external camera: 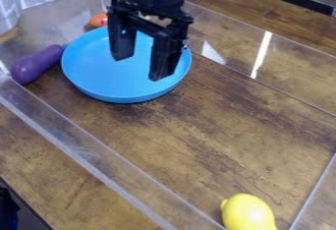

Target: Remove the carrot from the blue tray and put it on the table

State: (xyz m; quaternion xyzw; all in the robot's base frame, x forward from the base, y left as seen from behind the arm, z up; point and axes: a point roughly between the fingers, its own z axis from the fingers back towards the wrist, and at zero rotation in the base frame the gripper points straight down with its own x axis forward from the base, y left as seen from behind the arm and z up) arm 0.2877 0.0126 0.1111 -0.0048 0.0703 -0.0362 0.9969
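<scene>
From the one camera view, the gripper (144, 57) hangs over the blue tray (92, 77) with its two black fingers spread wide apart and nothing between them, pointing down at the tray's floor. The carrot (96, 22) shows only as a small orange patch just beyond the tray's far rim, partly hidden by the arm; it looks to lie outside the tray, at or against the rim, though I cannot tell for sure. An eggplant (37, 62) lies just left of the tray, and a lemon (249, 213) sits well away from it at the near right edge of the table (197, 126). The likely trouble: the fingers are over bare tray, so closing here would catch nothing, and reaching toward the carrot could nudge the rim and shift the tray. The clear wall behind the tray leaves little room there; the widest open wood lies right of the tray
</scene>
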